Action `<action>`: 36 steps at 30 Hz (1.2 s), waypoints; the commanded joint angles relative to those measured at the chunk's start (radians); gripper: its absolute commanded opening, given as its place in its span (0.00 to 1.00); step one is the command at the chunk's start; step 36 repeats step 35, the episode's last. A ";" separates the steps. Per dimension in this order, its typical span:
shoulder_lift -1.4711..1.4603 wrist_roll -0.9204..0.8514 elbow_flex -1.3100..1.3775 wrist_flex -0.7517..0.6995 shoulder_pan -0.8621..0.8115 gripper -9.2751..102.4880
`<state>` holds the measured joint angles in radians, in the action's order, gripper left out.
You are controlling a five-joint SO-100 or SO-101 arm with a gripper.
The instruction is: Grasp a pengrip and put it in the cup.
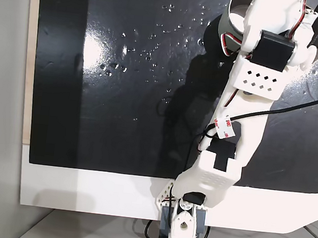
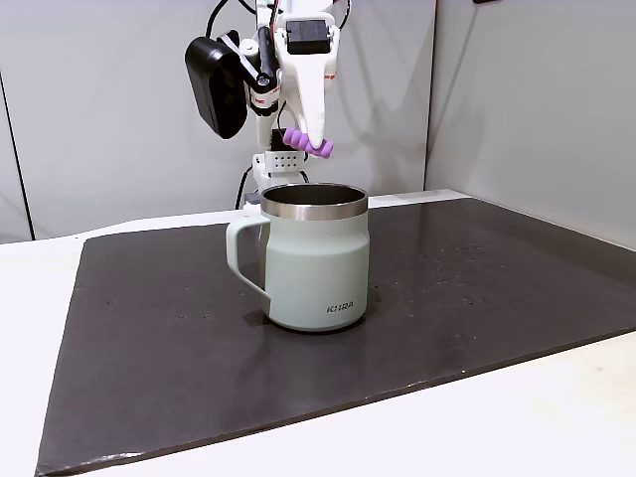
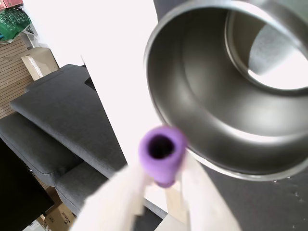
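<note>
Gripper (image 2: pixel 310 142) hangs above the cup, fingers pinched on the pengrip. Black mat (image 2: pixel 497 288) covers most of the white table (image 2: pixel 556 397). White arm (image 1: pixel 231 139) reaches from its base at the bottom edge of a fixed view up to the top right, over the cup (image 1: pixel 226 24). Cup (image 2: pixel 315 256) stands upright on the mat, grey-green w/ steel rim, handle to the left in a fixed view. Pengrip (image 2: pixel 307 141) is held just above the rim, near its back edge, apart from it; long axis lies close to horizontal, slightly tilted. Wrist view: pengrip (image 3: pixel 162 153) seen end-on, hollow end toward cam, between two blurred fingers (image 3: pixel 204 197), beside the cup's open mouth (image 3: pixel 192 72)
</note>
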<state>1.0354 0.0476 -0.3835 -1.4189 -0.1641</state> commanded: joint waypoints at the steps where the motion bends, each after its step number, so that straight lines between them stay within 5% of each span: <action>1: 0.009 -0.003 0.135 -0.046 -0.025 0.34; 14: -0.038 -0.008 0.370 -0.279 -0.034 0.36; 36: -0.041 -0.009 0.387 -0.276 -0.055 0.36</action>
